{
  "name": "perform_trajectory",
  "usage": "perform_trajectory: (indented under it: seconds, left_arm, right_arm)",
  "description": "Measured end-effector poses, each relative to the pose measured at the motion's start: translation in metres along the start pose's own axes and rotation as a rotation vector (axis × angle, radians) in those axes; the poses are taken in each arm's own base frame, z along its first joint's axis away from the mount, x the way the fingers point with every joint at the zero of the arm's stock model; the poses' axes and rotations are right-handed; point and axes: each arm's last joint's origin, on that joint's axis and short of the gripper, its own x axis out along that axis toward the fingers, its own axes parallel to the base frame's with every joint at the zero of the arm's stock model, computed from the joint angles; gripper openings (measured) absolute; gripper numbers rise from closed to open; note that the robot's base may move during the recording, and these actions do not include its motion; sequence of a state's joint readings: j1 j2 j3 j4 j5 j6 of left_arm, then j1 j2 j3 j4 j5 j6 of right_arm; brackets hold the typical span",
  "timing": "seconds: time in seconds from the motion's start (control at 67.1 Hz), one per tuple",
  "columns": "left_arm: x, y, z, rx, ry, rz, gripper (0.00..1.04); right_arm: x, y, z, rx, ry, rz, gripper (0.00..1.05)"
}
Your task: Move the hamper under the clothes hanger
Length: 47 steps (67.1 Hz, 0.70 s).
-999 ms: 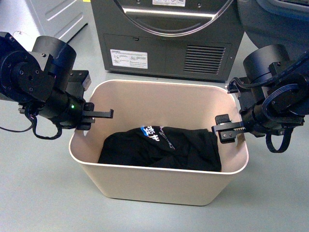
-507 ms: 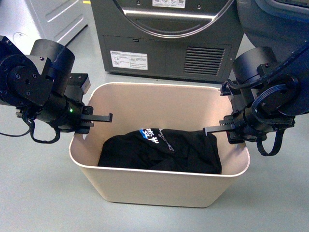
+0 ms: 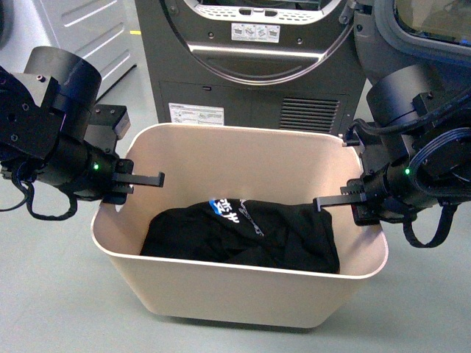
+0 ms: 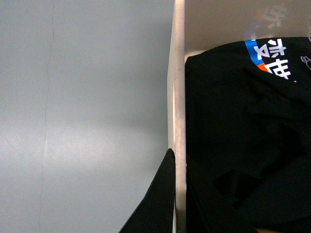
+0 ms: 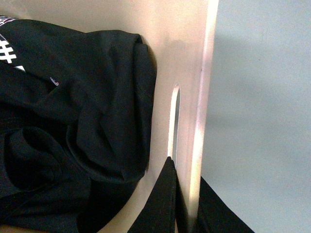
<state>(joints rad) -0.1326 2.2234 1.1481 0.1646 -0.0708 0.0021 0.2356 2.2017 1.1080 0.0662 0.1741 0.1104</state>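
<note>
Hamper (image 3: 243,283) is seen nearest, over the grey surface (image 3: 51,301), with a black garment (image 3: 243,235) lying inside. Its side walls are clamped by the left hand (image 3: 147,179) and the right hand (image 3: 335,200), one finger inside and one outside. Only the right wrist view shows the slot (image 5: 174,116) above the inner finger (image 5: 165,194). In the left wrist view, only the outer finger (image 4: 158,199) is made out. The dryer (image 3: 250,73) stands just behind.

This was a laundry room. A dark grey front-loading dryer (image 3: 250,81) with a round door stood on a pale grey floor (image 3: 51,294), and a beige hamper (image 3: 221,290) before it held black clothing (image 3: 243,235).
</note>
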Motion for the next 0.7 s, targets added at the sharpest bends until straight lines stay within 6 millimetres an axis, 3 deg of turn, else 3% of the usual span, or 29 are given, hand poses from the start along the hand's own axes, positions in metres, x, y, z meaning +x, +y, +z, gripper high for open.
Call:
perform_trajectory:
  seconds: [0.701]
  left_arm:
    - [0.0003,0.0021,-0.0027,-0.003,0.008,0.005,0.04]
  right_arm:
    - [0.0000,0.0014,-0.0020,-0.004,0.005,0.006,0.03]
